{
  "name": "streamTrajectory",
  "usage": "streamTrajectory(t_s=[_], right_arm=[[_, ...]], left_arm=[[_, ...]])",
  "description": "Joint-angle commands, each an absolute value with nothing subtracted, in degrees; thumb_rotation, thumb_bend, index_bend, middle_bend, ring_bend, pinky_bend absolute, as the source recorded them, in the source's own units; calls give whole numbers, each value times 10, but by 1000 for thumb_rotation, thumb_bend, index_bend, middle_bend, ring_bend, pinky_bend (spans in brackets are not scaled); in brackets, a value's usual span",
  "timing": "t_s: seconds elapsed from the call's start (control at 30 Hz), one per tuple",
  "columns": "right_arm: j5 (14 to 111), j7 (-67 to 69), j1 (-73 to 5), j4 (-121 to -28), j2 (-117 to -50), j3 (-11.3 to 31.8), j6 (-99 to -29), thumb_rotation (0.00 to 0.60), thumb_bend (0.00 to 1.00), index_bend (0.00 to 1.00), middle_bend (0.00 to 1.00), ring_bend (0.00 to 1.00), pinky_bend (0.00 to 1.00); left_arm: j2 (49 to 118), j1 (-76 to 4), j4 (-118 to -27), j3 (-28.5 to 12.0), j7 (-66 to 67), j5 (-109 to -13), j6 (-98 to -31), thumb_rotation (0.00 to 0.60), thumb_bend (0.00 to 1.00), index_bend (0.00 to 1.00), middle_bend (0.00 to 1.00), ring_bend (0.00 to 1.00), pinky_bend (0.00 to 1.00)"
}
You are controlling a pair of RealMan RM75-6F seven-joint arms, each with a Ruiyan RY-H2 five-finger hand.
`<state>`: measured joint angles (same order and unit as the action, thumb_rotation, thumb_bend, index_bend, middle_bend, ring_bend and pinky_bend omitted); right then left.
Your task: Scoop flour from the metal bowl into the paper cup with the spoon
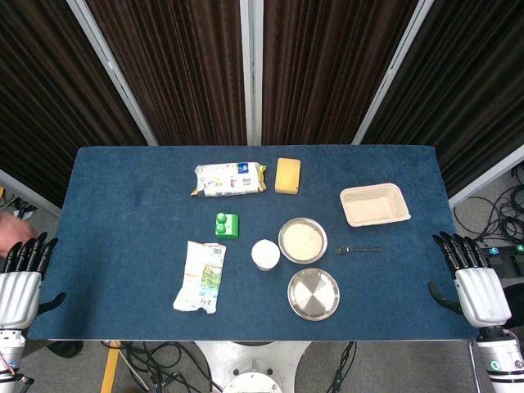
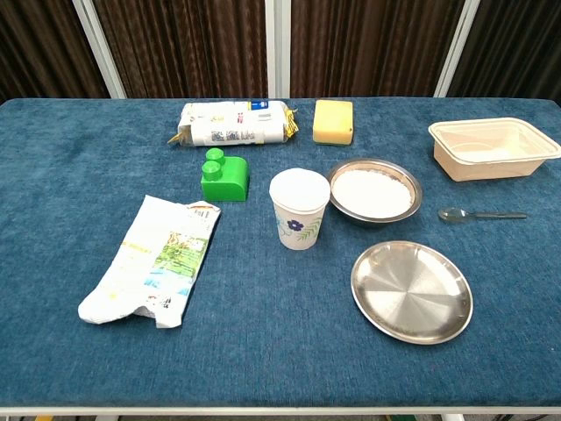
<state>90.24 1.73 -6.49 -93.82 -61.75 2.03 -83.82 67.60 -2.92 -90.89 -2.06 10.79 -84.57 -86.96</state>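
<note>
Steel flour bowl (image 2: 374, 192) stood just right of paper cup (image 2: 299, 209), shortening transfers; spoon (image 2: 481, 214) lay right, toward right hand (image 1: 473, 281). Left hand (image 1: 23, 274): likewise fingers apart, empty.

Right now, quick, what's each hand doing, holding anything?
Left hand: open, holding nothing, at the table's edge.
Right hand: open, holding nothing, spoon untouched.

I see my left hand (image 1: 20, 282) parked low at the left edge of the head view, palm down, fingers (image 1: 33, 250) spread apart and holding nothing. My right hand (image 1: 475, 282) mirrors it at the right edge, fingers (image 1: 454, 248) splayed, thumb out, empty. Neither hand shows in the chest view.
</note>
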Motion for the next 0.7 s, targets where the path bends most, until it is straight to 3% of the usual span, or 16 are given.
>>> streamTrajectory(t_s=[0.03, 0.23, 0.37, 0.5, 0.7], right_arm=[[904, 18, -65, -938, -618, 21, -840, 600, 228, 0, 72, 0, 0], [911, 19, -63, -937, -620, 20, -848, 600, 228, 0, 92, 0, 0], [913, 18, -71, -937, -625, 23, -839, 600, 228, 0, 156, 0, 0], [907, 32, -105, -926, -642, 32, -791, 600, 244, 81, 263, 50, 49], [865, 45, -175, -879, -692, 52, -679, 600, 264, 180, 323, 107, 103]], left_arm=[[677, -28, -907, -21, 109, -845, -872, 600, 0, 99, 50, 11, 0], [681, -21, -899, -17, 100, -850, -881, 600, 0, 99, 50, 11, 0], [683, -19, -896, -16, 96, -853, -885, 600, 0, 99, 50, 11, 0], [685, -18, -890, -15, 89, -860, -890, 600, 0, 99, 50, 11, 0], [686, -14, -886, -13, 80, -859, -890, 600, 0, 99, 50, 11, 0]])
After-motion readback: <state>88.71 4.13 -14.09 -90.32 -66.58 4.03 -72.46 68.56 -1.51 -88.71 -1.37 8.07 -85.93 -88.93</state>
